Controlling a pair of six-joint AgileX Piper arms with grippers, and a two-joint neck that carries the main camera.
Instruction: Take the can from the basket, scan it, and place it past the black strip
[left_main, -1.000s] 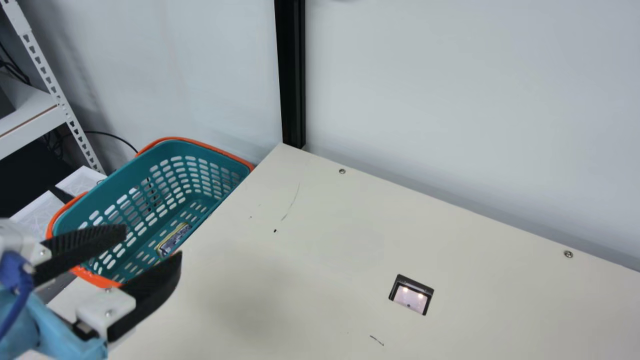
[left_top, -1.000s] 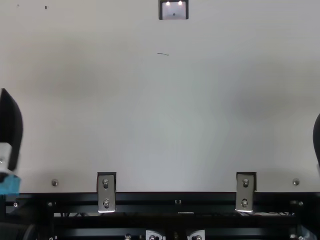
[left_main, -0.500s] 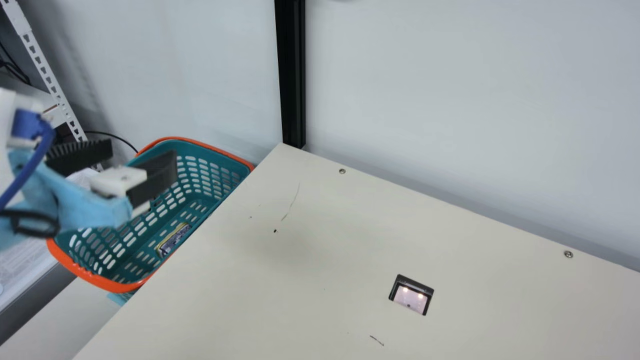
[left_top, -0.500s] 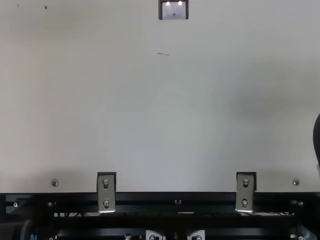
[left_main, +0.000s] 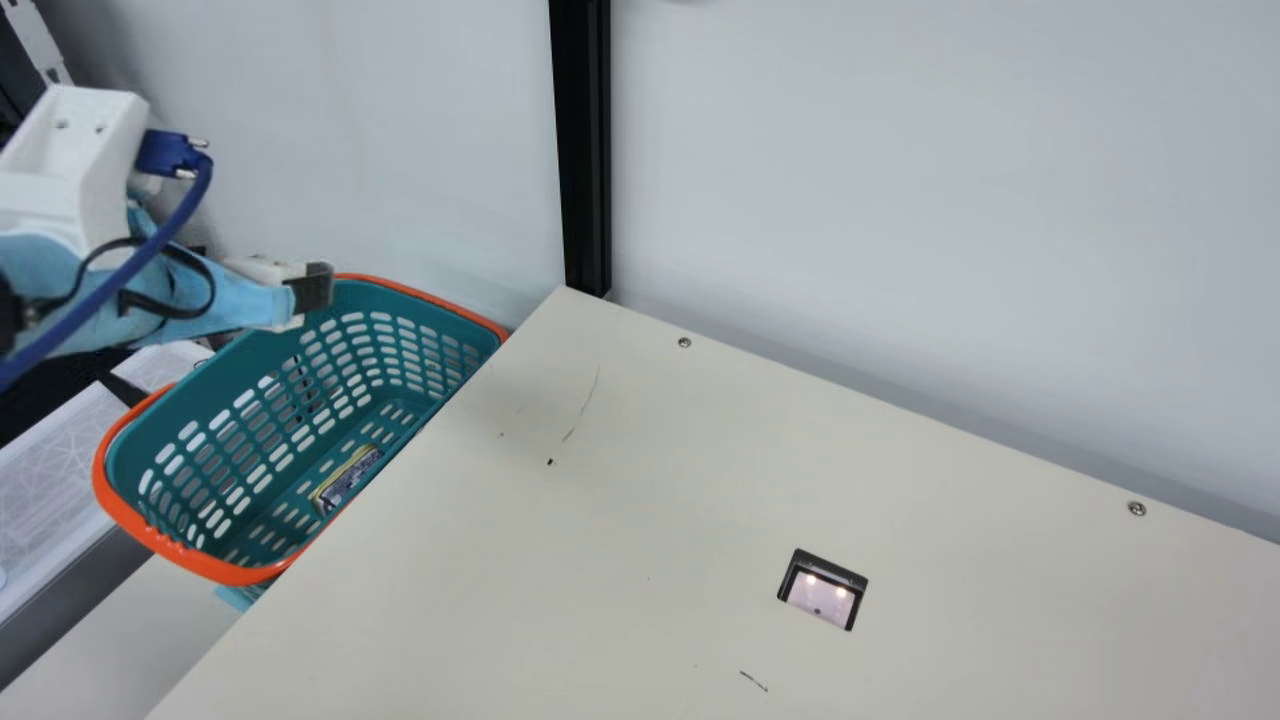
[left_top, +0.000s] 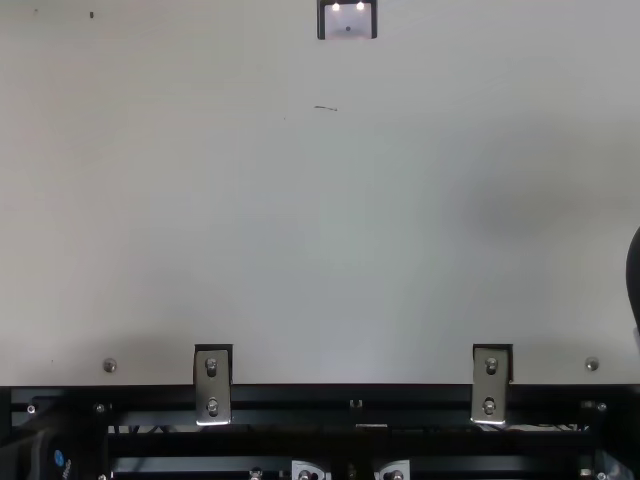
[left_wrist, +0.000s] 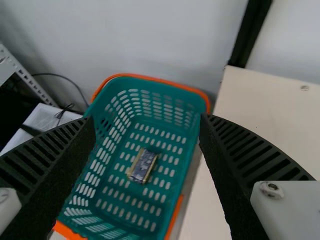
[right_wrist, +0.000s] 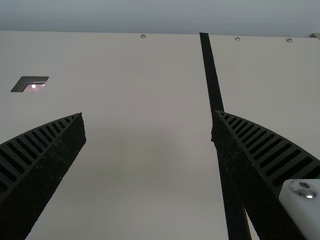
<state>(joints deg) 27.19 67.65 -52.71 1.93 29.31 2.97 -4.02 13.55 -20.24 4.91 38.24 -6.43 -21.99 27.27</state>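
Lower left jaws, spread like the right jaws, into the basket (left_wrist: 150, 85) beside the left edge of the tabletop (left_main: 700, 500); straddle the can (left_wrist: 143, 166) on its floor, then squeeze across its width.

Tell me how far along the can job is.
No step looks finished: the can lies in the basket. In hand is the pickup, it seems, with the open left gripper over the basket. Left: grasping it, scanning it, likely at the lit window, and placing it past the black strip.
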